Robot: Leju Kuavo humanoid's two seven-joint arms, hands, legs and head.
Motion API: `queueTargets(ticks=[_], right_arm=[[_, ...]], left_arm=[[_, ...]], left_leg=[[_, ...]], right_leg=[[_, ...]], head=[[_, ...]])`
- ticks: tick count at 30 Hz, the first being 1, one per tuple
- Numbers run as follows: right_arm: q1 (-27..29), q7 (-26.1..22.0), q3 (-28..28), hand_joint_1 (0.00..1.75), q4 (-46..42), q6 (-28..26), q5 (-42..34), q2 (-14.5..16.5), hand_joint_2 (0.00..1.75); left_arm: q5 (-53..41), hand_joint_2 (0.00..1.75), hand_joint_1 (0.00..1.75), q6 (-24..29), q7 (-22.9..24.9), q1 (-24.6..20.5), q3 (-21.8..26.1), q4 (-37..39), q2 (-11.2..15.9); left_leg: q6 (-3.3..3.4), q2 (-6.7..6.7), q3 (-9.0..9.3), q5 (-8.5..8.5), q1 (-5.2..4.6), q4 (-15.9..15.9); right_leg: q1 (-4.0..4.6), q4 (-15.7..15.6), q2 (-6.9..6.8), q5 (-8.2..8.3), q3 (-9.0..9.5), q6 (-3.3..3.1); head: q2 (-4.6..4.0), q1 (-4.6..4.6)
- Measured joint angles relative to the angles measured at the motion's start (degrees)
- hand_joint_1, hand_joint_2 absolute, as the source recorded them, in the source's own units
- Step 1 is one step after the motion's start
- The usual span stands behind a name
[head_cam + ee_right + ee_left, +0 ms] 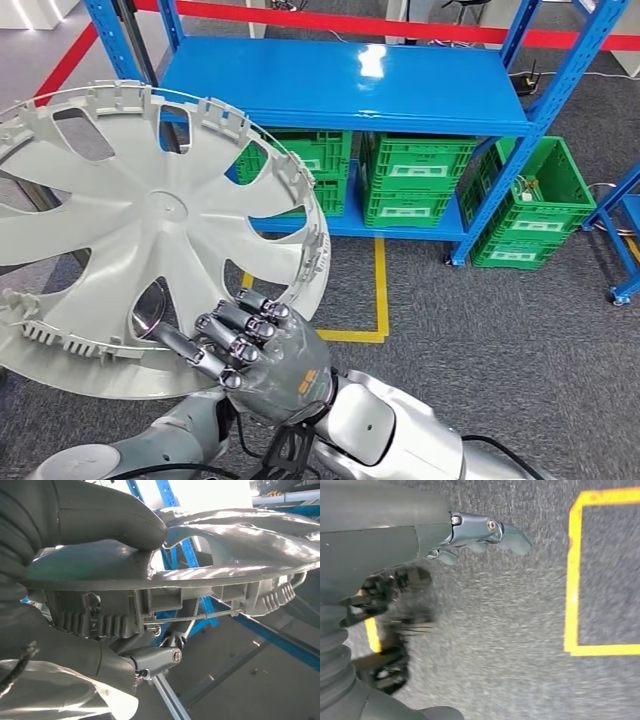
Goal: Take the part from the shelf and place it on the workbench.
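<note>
The part is a large silver-grey wheel cover point(143, 230), held up tilted at the left of the head view, its clipped inner side facing me. My right hand point(260, 350) grips its lower rim, dark fingers on the near face. In the right wrist view the thick thumb point(113, 515) presses on one face of the wheel cover's rim point(181, 575) and the fingers point(154, 657) curl under the other. My left hand point(471, 535) hangs over the grey carpet with a finger stretched out and nothing in it.
A blue shelf rack point(340, 75) stands ahead, its upper board bare. Green crates point(411, 180) sit on its lower level, and another green crate point(536, 205) is on the floor to the right. Yellow tape point(381, 290) marks the grey carpet.
</note>
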Motion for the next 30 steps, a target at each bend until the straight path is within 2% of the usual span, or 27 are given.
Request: queueTargets(ticks=[1,2,3,4,6,7,8,10,11,12,13,14,15,16,17,18,19,20,21,22,23,24,25,26,27,29,30], right_arm=[[-0.1,0.1,0.0,1.75,0.1,0.0,0.4,0.0,1.75],[0.0,0.3,0.0,1.75,0.3,0.0,1.2,0.1,1.75],[0.1,0.8,-0.1,1.75,0.5,0.0,2.3,0.3,1.75],[0.3,1.4,-0.3,1.75,0.6,0.0,3.8,0.6,1.75],[0.8,3.3,-0.6,1.75,1.0,0.0,6.8,1.1,1.75],[1.0,4.5,-0.8,1.75,1.2,0.0,7.9,1.2,1.75],[1.2,5.9,-0.9,1.75,1.3,0.0,8.7,1.2,1.75],[1.4,8.8,-1.1,1.75,1.3,0.0,9.2,0.7,1.75],[1.4,10.1,-1.1,1.75,1.3,0.0,9.3,0.4,1.75],[1.4,11.2,-1.2,1.75,1.3,0.0,9.3,0.0,1.75],[1.4,12.0,-1.3,1.75,1.4,0.0,9.3,-0.3,1.75],[1.5,12.6,-1.4,1.75,1.4,0.0,9.3,-0.7,1.75],[1.5,13.0,-1.5,1.75,1.5,0.0,9.3,-1.1,1.75],[1.5,13.3,-1.5,1.75,1.6,0.0,9.3,-1.4,1.75],[1.6,13.4,-1.5,1.75,1.6,0.0,9.3,-1.7,1.75],[1.6,13.5,-1.5,1.75,1.7,0.0,9.3,-1.9,1.75],[1.6,13.8,-1.5,1.75,1.7,0.0,9.3,-2.0,1.75],[1.5,14.3,-1.5,1.75,1.7,0.0,9.3,-2.1,1.75],[1.4,14.9,-1.5,1.75,1.7,0.0,9.3,-2.2,1.75],[1.3,15.4,-1.5,1.75,1.8,0.0,9.3,-2.2,1.75],[1.1,16.0,-1.4,1.75,1.8,0.0,9.3,-2.3,1.75],[0.9,16.5,-1.3,1.75,1.9,0.0,9.3,-2.3,1.75],[0.7,17.1,-1.2,1.75,2.1,0.0,9.3,-2.3,1.75],[0.6,17.6,-1.0,1.75,2.2,0.0,9.4,-2.4,1.75],[0.5,18.0,-0.9,1.75,2.3,0.0,9.4,-2.4,1.75],[0.4,18.3,-0.6,1.75,2.5,0.0,9.4,-2.6,1.75],[0.3,18.4,-0.4,1.75,2.6,0.0,9.4,-2.6,1.75]], left_arm=[[0.2,1.75,0.00,-0.4,-1.3,0.0,0.3,-0.4,0.2],[0.1,1.75,0.00,-0.8,-3.1,0.3,0.5,-0.8,0.5],[-0.4,1.75,0.00,-1.1,-5.1,0.8,0.6,-1.0,0.6],[-1.0,1.75,0.00,-1.3,-7.2,1.5,0.6,-1.2,0.7],[-2.9,1.75,0.00,-1.5,-11.5,3.7,0.4,-1.3,0.7],[-4.2,1.75,0.00,-1.1,-13.9,5.3,0.2,-1.2,0.6],[-5.5,1.75,0.00,-0.4,-16.1,7.1,-0.1,-1.0,0.6],[-8.0,1.75,0.00,1.6,-20.1,11.2,-0.4,0.0,1.1],[-8.9,1.75,0.00,2.2,-21.7,13.2,-0.5,0.7,1.4],[-9.5,1.75,0.00,2.5,-22.9,14.9,-0.7,1.2,1.7],[-9.7,1.75,0.00,2.5,-23.9,16.3,-1.1,1.6,2.0],[-9.8,1.75,0.00,2.4,-24.6,17.2,-1.7,1.9,2.3],[-9.8,1.75,0.00,2.3,-24.9,17.7,-2.3,2.2,2.4],[-9.8,1.75,0.00,2.3,-25.1,18.0,-2.8,2.4,2.6],[-9.8,1.75,0.00,2.3,-25.1,18.2,-3.1,2.6,2.7],[-9.8,1.75,0.00,2.3,-25.1,18.3,-3.5,2.8,2.8],[-9.9,1.75,0.00,2.3,-25.0,18.4,-3.8,3.0,2.9],[-9.9,1.75,0.00,2.1,-24.9,18.5,-4.3,3.1,2.9],[-9.9,1.75,0.00,1.7,-24.8,18.3,-4.9,3.2,2.9],[-9.9,1.75,0.00,1.3,-24.4,17.9,-5.4,3.3,2.8],[-9.9,1.75,0.00,0.9,-23.9,17.2,-6.0,3.4,2.6],[-9.9,1.75,0.00,0.6,-23.3,16.5,-6.4,3.6,2.3],[-9.9,1.75,0.00,0.3,-22.8,15.8,-6.8,3.8,2.0],[-9.9,1.75,0.00,-0.1,-22.6,15.3,-7.3,3.9,1.8],[-9.9,1.75,0.00,-0.6,-22.7,14.9,-7.8,4.0,1.7],[-9.9,1.75,0.00,-1.3,-23.0,14.3,-8.7,4.1,1.5],[-9.9,1.75,0.00,-1.5,-23.1,14.0,-9.0,4.1,1.5]], left_leg=[[-0.02,0.07,-0.83,0.68,-0.06,0.0],[-0.08,0.13,-1.68,1.36,-0.11,0.0],[-0.16,0.18,-2.49,2.04,-0.15,0.0],[-0.27,0.19,-3.17,2.69,-0.18,0.1],[-0.75,0.13,-4.04,3.90,-0.28,0.0],[-1.06,0.14,-4.14,4.54,-0.23,-0.2],[-1.44,0.19,-4.15,5.23,-0.18,-0.5],[-2.19,0.24,-4.29,6.05,-0.06,-1.3],[-2.52,0.20,-4.63,4.83,-0.04,-1.0],[-2.79,0.14,-5.08,2.41,-0.01,0.3],[-3.02,0.11,-5.62,-1.19,0.10,3.1],[-3.22,0.11,-6.11,-4.65,0.14,6.8],[-3.41,0.11,-6.41,-6.88,0.18,10.8],[-3.56,0.11,-6.35,-7.54,0.19,14.2],[-3.63,0.11,-5.69,-6.60,0.19,16.0],[-3.62,0.11,-4.26,-4.89,0.20,16.0],[-3.52,0.10,-1.90,-3.45,0.20,14.1],[-3.34,0.06,1.54,-3.32,0.16,10.4],[-2.99,-0.02,5.06,-4.34,0.10,5.8],[-2.61,-0.11,7.64,-5.56,-0.01,2.0],[-2.20,-0.21,9.11,-6.56,-0.18,-0.6],[-1.76,-0.25,9.10,-6.61,-0.30,-1.6],[-1.35,-0.13,8.36,-5.87,-0.30,-1.5],[-0.88,0.01,7.61,-5.07,-0.26,-1.6],[-0.43,0.18,6.74,-4.18,-0.17,-1.7],[0.16,0.37,4.73,-2.39,-0.12,-1.8],[0.25,0.41,3.69,-1.54,-0.15,-1.8]], right_leg=[[-0.01,2.0,0.00,-0.09,0.18,-0.01],[-0.01,2.2,0.00,1.06,1.21,-0.09],[0.00,0.5,0.00,2.86,3.17,-0.25],[0.04,-2.9,0.03,4.19,5.99,-0.49],[0.29,-11.3,0.12,3.93,12.19,-1.03],[0.48,-14.2,0.23,3.17,13.94,-1.26],[0.67,-15.8,0.34,2.74,14.66,-1.48],[0.64,-16.5,0.39,3.96,13.75,-2.08],[0.50,-16.7,0.36,4.86,13.20,-2.52],[0.33,-16.9,0.28,5.84,12.45,-2.90],[0.25,-16.9,0.20,6.80,11.58,-3.22],[0.25,-16.8,0.13,7.68,10.42,-3.40],[0.27,-16.6,-0.01,8.49,9.27,-3.43],[0.29,-16.4,-0.17,9.28,8.05,-3.39],[0.29,-16.1,-0.29,9.97,6.84,-3.30],[0.28,-15.7,-0.35,10.62,5.63,-3.18],[0.27,-15.3,-0.34,11.25,4.53,-3.04],[0.34,-14.9,-0.29,11.82,3.60,-2.84],[0.42,-14.6,-0.28,12.38,2.88,-2.60],[0.47,-14.4,-0.33,13.04,2.40,-2.31],[0.47,-14.4,-0.44,13.75,2.07,-1.98],[0.42,-14.7,-0.56,14.56,1.83,-1.65],[0.30,-14.9,-0.54,15.01,1.50,-1.32],[0.23,-14.6,-0.42,14.30,0.98,-1.00],[0.17,-13.5,-0.26,12.41,0.29,-0.71],[0.03,-7.6,-0.06,6.14,-1.28,-0.23],[-0.02,-3.8,-0.04,3.74,-1.82,-0.06]], head=[[0.00,0.02],[0.00,0.03],[0.00,0.03],[0.00,0.03],[0.00,-0.01],[0.00,0.00],[0.00,-0.01],[0.00,0.05],[0.00,0.01],[0.00,-0.11],[0.00,-0.21],[0.00,-0.33],[0.00,-0.40],[0.00,-0.38],[0.00,-0.39],[0.00,-0.39],[0.00,-0.40],[0.00,-0.42],[0.00,-0.38],[0.00,-0.34],[0.00,-0.34],[0.00,-0.29],[0.00,-0.40],[0.00,-0.45],[0.00,-0.40],[0.00,-0.27],[0.00,-0.19]])
